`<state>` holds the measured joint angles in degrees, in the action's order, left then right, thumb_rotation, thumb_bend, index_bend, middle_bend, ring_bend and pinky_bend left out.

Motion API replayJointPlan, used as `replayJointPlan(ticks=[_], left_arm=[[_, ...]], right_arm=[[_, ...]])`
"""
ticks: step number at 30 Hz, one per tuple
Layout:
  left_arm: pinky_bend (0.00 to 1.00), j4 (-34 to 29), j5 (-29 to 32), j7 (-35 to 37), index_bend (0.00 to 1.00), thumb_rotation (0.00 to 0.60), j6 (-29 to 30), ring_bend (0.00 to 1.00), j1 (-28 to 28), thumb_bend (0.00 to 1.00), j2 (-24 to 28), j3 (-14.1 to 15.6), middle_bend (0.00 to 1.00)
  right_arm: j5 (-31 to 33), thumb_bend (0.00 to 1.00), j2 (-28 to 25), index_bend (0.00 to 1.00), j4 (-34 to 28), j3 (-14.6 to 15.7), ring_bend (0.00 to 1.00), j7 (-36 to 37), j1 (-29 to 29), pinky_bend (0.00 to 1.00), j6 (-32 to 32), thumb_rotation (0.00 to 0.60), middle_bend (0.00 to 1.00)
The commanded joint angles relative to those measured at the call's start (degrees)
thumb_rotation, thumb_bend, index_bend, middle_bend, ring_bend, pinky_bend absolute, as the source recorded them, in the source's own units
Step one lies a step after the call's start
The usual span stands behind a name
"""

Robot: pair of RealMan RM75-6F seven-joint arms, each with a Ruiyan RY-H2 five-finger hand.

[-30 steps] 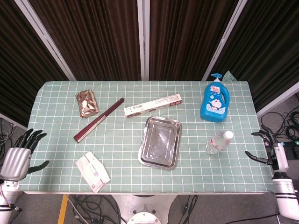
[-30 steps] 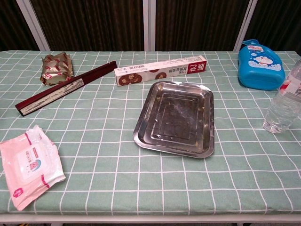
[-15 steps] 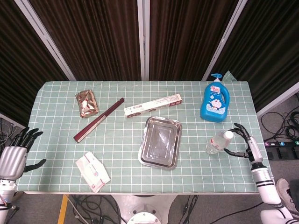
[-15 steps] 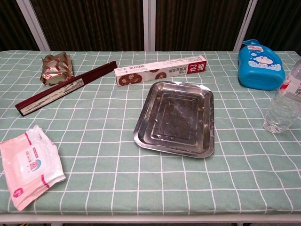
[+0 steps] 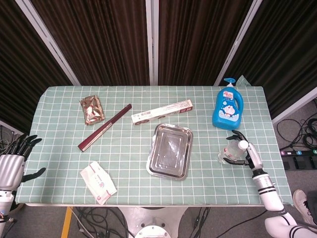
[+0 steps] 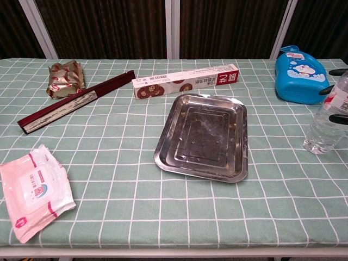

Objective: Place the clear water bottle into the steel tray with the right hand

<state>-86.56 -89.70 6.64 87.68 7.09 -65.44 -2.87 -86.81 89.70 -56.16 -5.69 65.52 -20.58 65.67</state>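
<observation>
I have brought my right hand (image 5: 246, 152) in from the surface's edge to the clear water bottle (image 5: 232, 151), which stands upright, well right of the steel tray (image 5: 170, 151). Its fingers are spread around the bottle; I cannot tell whether they grip yet. My left hand (image 5: 11, 166) hangs open, off the surface. Closing comes next, I think.
</observation>
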Motion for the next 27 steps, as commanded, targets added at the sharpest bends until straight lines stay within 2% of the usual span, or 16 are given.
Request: replayJointPlan(ticks=[1, 5, 8, 12, 18, 27], left_arm=[[0.19, -0.06, -0.10, 0.11, 0.24, 0.600, 0.04, 0.10, 0.01, 0.14, 0.15, 0.03, 0.24], [0.19, -0.01, 0.02, 0.45, 0.24, 0.600, 0.02, 0.10, -0.02, 0.14, 0.16, 0.06, 0.24], [0.19, 0.12, 0.04, 0.51, 0.24, 0.600, -0.07, 0.10, -0.06, 0.14, 0.06, 0.17, 0.23], [0.19, 0.17, 0.04, 0.67, 0.24, 0.600, -0.02, 0.10, -0.04, 0.14, 0.07, 0.15, 0.23], [0.19, -0.01, -0.05, 0.70, 0.24, 0.600, 0.06, 0.10, 0.02, 0.14, 0.17, 0.11, 0.23], [0.19, -0.49, -0.26, 0.67, 0.24, 0.600, 0.29, 0.10, -0.01, 0.14, 0.39, 0.15, 0.24]], right_arm=[[0.02, 0.00, 0.08, 0.13, -0.29, 0.24, 0.11, -0.53, -0.39, 0.14, -0.30, 0.600, 0.27], [0.74, 0.00, 0.63, 0.15, -0.08, 0.09, 0.13, -1.72, -1.07, 0.17, -1.24, 0.600, 0.28], [1.22, 0.01, 1.18, 0.24, 0.05, -0.13, 0.18, -2.66, -1.40, 0.24, -1.41, 0.600, 0.33], [1.63, 0.09, 1.60, 0.39, -0.14, -0.43, 0.27, -3.67, -1.77, 0.34, -1.33, 0.600, 0.43], [2.16, 0.17, 1.73, 0.52, -0.87, -0.93, 0.31, -4.58, -1.95, 0.39, -0.62, 0.600, 0.48], [2.43, 0.25, 0.04, 0.59, -4.81, -1.96, 0.35, -5.18, -1.92, 0.43, 1.45, 0.600, 0.53]])
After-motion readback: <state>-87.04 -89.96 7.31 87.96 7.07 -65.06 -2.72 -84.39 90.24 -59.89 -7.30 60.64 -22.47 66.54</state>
